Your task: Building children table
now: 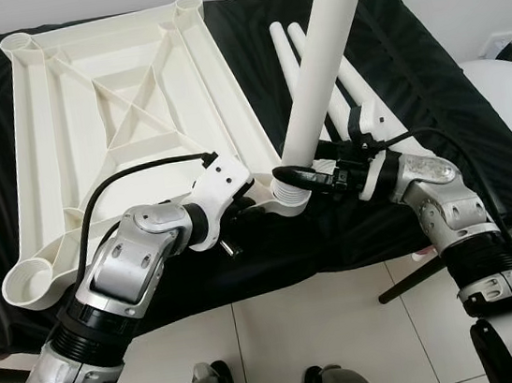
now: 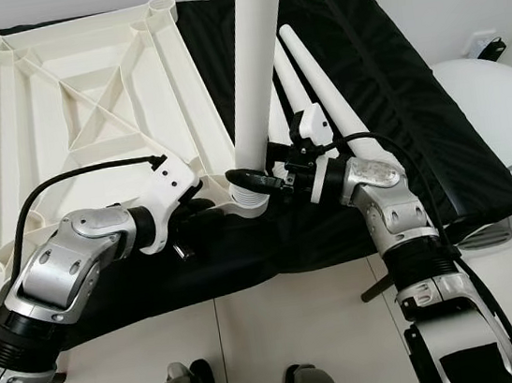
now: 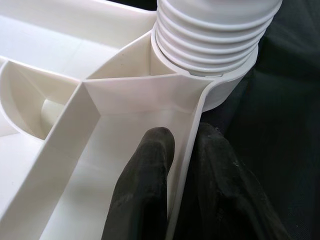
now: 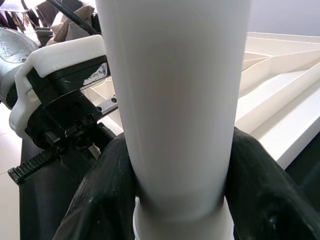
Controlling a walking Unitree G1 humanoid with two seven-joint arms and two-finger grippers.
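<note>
Right gripper is clamping the smooth white tubular table leg, its ribbed thread sitting at the corner socket of the ribbed plastic tabletop; left gripper is pinching that rim, near the black mattress front edge

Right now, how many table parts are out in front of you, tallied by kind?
Tabletop, underside up: 1
Leg standing in a corner socket: 1
Loose legs lying on the black cover, and: 3 that can be made out
Total: 5 white parts
</note>
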